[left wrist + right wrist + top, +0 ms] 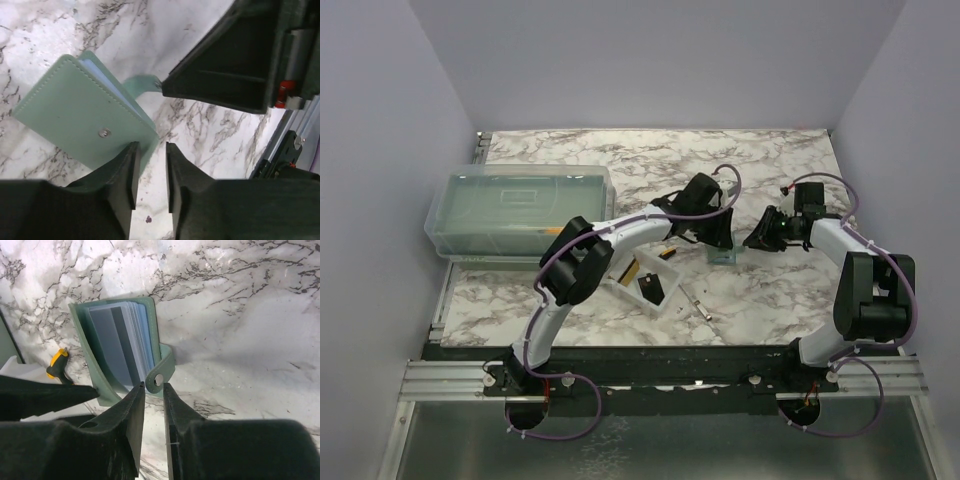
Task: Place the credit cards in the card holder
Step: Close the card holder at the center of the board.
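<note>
Top view: the holder (722, 257) lies mid-table (770, 310), well away from every edge. The left claw (718, 243) is at its left and far side and the right claw (752, 240) is just to its right. How far either claw is open cannot be told from here. Left of the holder and nearer the arms is a clear tray (665, 307) with the black card (652, 290) and the gold card (630, 272) in it. The tool (667, 252) lies between tray and holder. A lidded box (520, 210) stands far to the holder's left, at the table's edge. Bare marble lies beyond the holder and to its right.

Left wrist: the left claw (151, 165) is narrowly parted. The holder's (82, 117) near corner sits in its mouth against one finger (125, 172), with marble showing in the rest of the gap. The right claw's tip meets the strap (142, 82).

Right wrist: the right claw (154, 395) is narrow. The strap's (165, 367) snap end (159, 380) is right at its tips, and whether it is pinched I cannot tell. The holder (80, 335) gapes, showing pale blue sleeves (120, 340). The tool's (57, 361) orange handle shows left of it.
</note>
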